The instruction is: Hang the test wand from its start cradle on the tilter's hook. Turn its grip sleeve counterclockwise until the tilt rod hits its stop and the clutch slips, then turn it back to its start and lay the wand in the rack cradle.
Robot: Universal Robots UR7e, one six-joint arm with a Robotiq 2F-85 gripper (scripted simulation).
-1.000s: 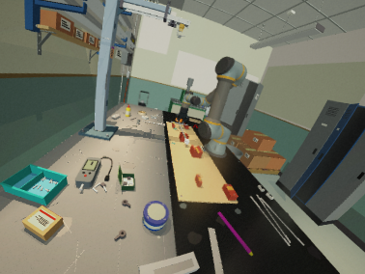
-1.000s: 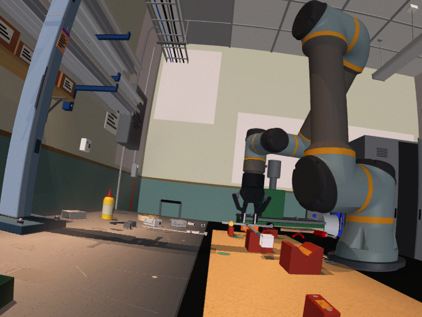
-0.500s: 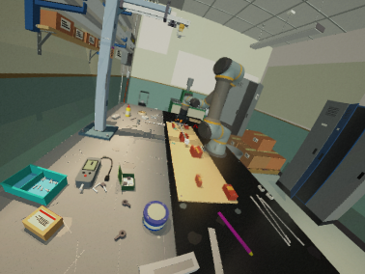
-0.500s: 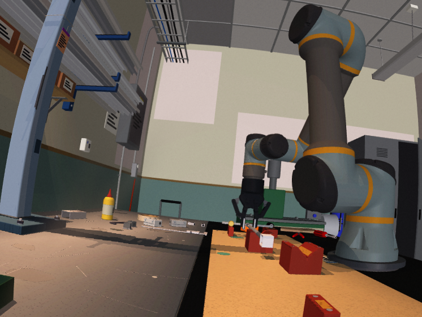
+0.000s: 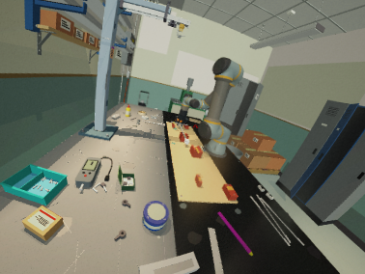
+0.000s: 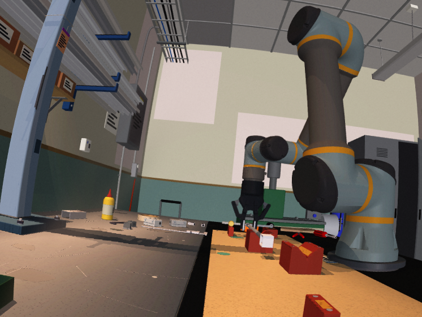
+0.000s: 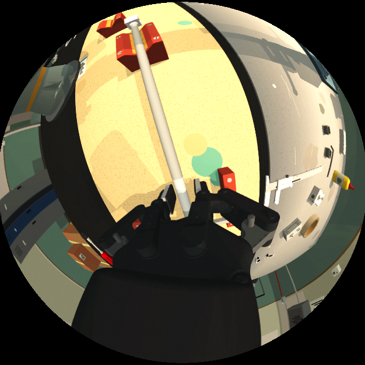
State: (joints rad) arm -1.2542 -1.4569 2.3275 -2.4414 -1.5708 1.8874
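Observation:
The test wand (image 7: 155, 105), a long pale rod with a white block at its far end (image 6: 266, 240), lies along the wooden board with its near end between the fingers of my gripper (image 7: 184, 192), which stands open around it and holds nothing. The wand's far part rests in a red cradle block (image 7: 141, 46). A second red V-cradle (image 6: 301, 257) stands nearer the second side camera. A small red post with a pale knob (image 6: 230, 229) stands just beside the gripper (image 6: 250, 223). The wand's near tip can be seen between the fingers.
The arm's grey base (image 6: 344, 204) stands right of the board. More red blocks (image 5: 230, 191) sit along the yellow board (image 5: 195, 166). A blue column (image 5: 104, 72), yellow bottle (image 6: 108, 205), calipers (image 7: 289, 182) and small parts crowd the left bench.

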